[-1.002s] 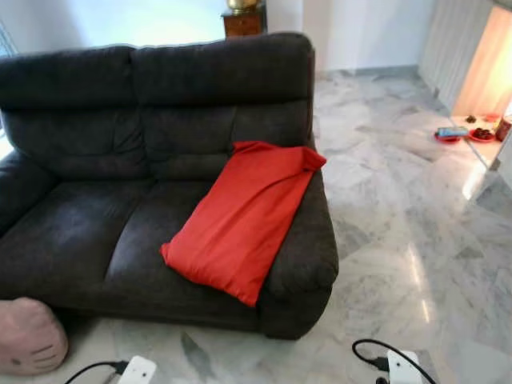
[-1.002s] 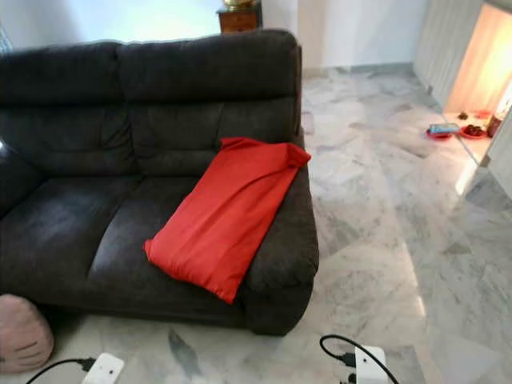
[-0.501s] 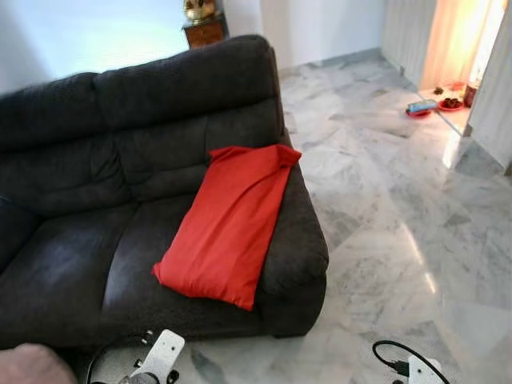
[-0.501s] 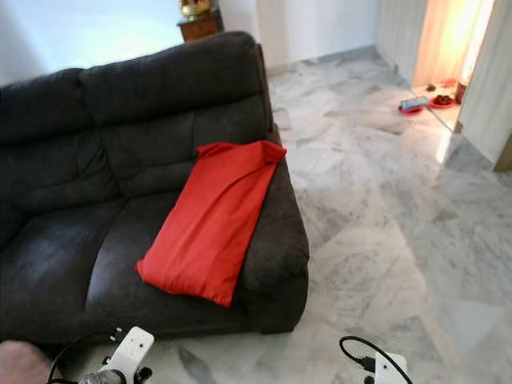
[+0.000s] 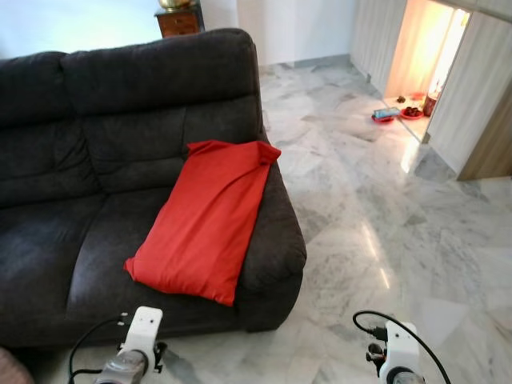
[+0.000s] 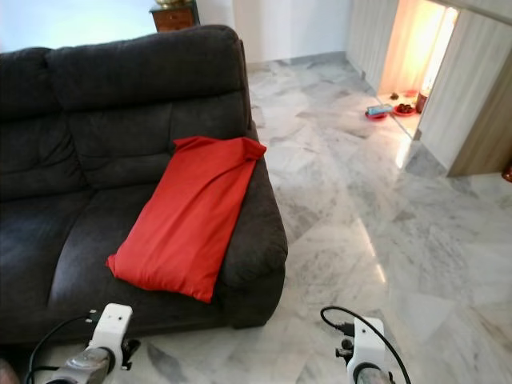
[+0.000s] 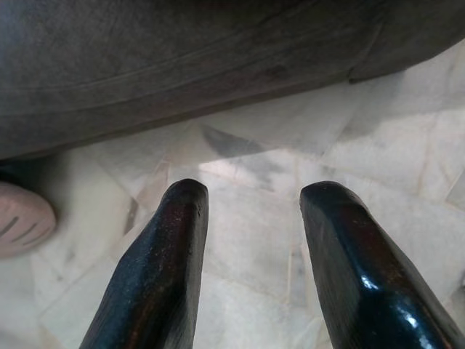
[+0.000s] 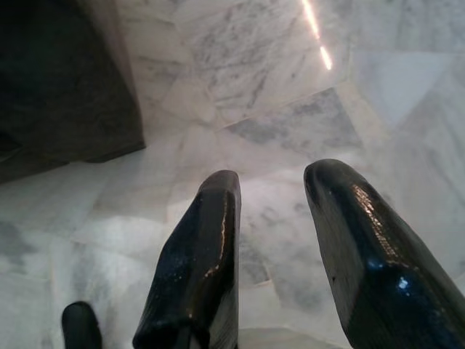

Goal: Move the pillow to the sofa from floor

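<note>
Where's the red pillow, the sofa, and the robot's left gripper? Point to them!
red pillow (image 5: 204, 220), left eye view, middle of its cover.
sofa (image 5: 144, 80), left eye view, on the backrest.
left gripper (image 7: 251, 254), left wrist view, midway between its two open black fingertips, above the marble floor.

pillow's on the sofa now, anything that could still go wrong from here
The red pillow leans half on the sofa armrest, its lower corner near the seat's front edge, so it might slide off toward the marble floor. Both grippers, left gripper and right gripper, hang open and well above the floor beside the sofa base; a careless step could knock them against it.
</note>
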Motion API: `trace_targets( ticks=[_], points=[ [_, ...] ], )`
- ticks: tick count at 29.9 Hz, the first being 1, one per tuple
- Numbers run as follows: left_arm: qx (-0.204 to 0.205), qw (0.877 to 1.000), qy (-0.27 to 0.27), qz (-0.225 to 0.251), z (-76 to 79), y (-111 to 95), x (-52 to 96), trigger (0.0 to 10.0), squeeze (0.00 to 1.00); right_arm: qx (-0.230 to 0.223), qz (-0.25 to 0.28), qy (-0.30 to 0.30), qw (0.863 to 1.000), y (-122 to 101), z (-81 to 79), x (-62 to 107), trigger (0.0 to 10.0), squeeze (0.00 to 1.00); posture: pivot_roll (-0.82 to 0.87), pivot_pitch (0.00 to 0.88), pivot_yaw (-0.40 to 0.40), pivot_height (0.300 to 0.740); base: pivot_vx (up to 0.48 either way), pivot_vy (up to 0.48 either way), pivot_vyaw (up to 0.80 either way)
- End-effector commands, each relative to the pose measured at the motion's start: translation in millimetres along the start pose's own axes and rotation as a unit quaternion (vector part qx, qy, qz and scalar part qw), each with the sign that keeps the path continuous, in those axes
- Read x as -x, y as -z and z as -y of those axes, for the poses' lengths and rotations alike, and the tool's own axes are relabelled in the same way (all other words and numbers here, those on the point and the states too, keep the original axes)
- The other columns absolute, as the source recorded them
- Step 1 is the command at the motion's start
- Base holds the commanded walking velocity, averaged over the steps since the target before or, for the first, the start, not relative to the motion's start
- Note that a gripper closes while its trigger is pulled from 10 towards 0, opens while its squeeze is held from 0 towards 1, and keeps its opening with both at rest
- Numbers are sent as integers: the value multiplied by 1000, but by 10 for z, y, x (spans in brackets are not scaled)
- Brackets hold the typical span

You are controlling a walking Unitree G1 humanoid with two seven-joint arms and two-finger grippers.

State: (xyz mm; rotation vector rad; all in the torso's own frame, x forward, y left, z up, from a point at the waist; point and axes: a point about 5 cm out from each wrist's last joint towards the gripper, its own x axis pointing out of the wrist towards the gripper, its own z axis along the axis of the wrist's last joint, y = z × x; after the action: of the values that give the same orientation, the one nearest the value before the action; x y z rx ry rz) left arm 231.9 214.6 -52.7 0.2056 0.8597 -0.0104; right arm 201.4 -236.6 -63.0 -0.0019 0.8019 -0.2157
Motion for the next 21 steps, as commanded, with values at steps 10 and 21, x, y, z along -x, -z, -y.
trace_targets(
  ticks=[10, 21],
  points=[
    [14, 1000, 4, -9, 177, 116, 9, 10000, 0, 10, 29, -13, 999, -316, -100, -76, 10000, 0, -43, 0, -17, 740, 0, 0, 0],
    [73, 997, -28, -5, 106, 122, 14, 10000, 0, -11, 12, -59, 998, -349, -481, -92, 10000, 0, -16, 0, -14, 740, 0, 0, 0]
  ],
)
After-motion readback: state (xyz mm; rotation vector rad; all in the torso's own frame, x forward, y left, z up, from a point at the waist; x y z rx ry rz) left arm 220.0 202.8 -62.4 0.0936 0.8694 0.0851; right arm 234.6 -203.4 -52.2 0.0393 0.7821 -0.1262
